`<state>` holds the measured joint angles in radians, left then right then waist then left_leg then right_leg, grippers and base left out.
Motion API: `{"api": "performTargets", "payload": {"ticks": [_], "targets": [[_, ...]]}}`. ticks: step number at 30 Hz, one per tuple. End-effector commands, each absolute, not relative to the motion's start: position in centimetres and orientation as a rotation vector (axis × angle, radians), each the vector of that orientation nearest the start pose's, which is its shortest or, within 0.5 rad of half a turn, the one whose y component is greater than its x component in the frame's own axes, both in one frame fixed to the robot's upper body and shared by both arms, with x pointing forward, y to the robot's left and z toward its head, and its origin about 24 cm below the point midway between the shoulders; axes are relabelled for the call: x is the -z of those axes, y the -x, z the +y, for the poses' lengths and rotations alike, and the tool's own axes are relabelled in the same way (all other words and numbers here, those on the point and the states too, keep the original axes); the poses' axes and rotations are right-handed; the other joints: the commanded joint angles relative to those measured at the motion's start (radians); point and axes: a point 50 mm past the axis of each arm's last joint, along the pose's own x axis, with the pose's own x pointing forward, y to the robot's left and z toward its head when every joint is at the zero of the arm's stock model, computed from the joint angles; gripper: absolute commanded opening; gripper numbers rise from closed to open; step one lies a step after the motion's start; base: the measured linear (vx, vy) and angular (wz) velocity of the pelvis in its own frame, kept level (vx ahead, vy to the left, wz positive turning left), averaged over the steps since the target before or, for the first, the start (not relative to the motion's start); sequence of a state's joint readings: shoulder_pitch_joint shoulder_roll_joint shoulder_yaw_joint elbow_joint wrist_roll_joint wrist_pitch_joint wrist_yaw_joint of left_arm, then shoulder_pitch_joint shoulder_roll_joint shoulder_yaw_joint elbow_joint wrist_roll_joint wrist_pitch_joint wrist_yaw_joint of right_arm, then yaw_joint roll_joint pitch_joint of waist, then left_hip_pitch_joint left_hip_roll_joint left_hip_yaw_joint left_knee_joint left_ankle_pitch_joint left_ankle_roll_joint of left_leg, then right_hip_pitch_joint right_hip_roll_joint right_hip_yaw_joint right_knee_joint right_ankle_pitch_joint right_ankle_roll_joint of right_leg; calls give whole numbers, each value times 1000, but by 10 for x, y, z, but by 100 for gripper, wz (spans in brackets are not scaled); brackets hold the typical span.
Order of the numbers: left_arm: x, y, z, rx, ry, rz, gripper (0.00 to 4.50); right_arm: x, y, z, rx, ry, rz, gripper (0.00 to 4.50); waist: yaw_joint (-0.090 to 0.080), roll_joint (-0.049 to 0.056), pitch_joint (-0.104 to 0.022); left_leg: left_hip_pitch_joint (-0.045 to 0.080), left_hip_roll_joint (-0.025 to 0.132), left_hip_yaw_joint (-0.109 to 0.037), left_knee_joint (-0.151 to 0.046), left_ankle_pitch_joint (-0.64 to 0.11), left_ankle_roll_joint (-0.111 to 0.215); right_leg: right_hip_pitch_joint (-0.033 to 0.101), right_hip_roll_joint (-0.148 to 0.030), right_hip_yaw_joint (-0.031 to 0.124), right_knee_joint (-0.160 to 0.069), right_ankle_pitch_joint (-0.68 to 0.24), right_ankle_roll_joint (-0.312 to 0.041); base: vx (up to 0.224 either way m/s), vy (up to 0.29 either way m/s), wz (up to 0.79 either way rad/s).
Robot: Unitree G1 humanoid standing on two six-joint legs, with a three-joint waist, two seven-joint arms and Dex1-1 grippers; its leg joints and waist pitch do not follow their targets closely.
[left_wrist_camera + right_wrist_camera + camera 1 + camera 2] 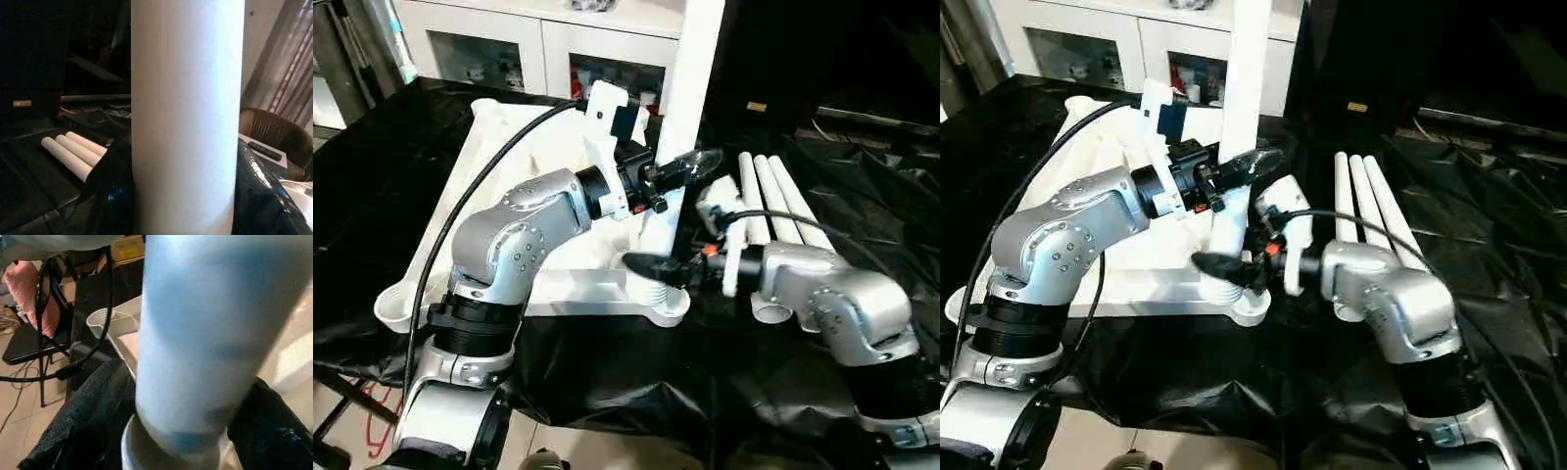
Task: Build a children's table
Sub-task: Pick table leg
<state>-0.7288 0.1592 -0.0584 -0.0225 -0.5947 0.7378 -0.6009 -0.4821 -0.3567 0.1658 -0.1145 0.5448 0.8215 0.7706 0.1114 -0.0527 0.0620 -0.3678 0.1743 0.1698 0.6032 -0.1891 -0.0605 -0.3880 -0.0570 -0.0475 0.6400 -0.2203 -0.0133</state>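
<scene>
Three spare legs (781,201) lie side by side on the black sheet (607,372) that covers the work surface, with a white cabinet with glass doors (524,44) behind it. The table top (509,186) lies underside up on the sheet, and one leg (690,108) stands upright in its near corner socket (661,299). The left gripper (680,168) is clasped around that leg partway up, a black finger showing on either side of it in the left wrist view. The right gripper (656,266) sits low at the leg's threaded base just above the socket, its fingers either side of the leg; whether they press on it cannot be told. The spare legs lie just behind the right arm.
</scene>
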Motion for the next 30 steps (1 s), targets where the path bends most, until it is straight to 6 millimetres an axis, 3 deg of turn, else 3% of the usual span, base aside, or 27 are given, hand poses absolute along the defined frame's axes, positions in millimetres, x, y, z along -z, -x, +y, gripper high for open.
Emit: {"api": "performTargets", "payload": {"ticks": [1, 22, 24, 30], "targets": [[-207, -311, 55, 1162, 216, -18, 185, -124, -286, -100, -1143, -115, 348, 313, 0, 9, -70, 9, 50, -16, -64, -66, -15, 58, -81, 51, -69, 0, -200, 0, 0, 0], [-204, -308, 54, 1193, 218, 0, 185, -124, -291, -101, -1108, -128, 336, 313, 1, 8, -71, 9, 49, -15, -64, -63, -17, 60, -81, 51, -68, 12, -203, 0, 0, 0], [-204, -307, 55, 1193, 219, 3, 185, -123, -291, -101, -1107, -130, 335, 280, 1, 9, -70, 10, 50, -15, -64, -67, -17, 59, -81, 51, -68, 11, -205, 0, 0, 0], [-204, -307, 56, 1193, 221, 6, 185, -123, -290, -101, -1107, -135, 334, 237, 1, 9, -70, 9, 49, -15, -64, -68, -19, 59, -81, 51, -68, 10, -203, 0, 0, 0]]}}
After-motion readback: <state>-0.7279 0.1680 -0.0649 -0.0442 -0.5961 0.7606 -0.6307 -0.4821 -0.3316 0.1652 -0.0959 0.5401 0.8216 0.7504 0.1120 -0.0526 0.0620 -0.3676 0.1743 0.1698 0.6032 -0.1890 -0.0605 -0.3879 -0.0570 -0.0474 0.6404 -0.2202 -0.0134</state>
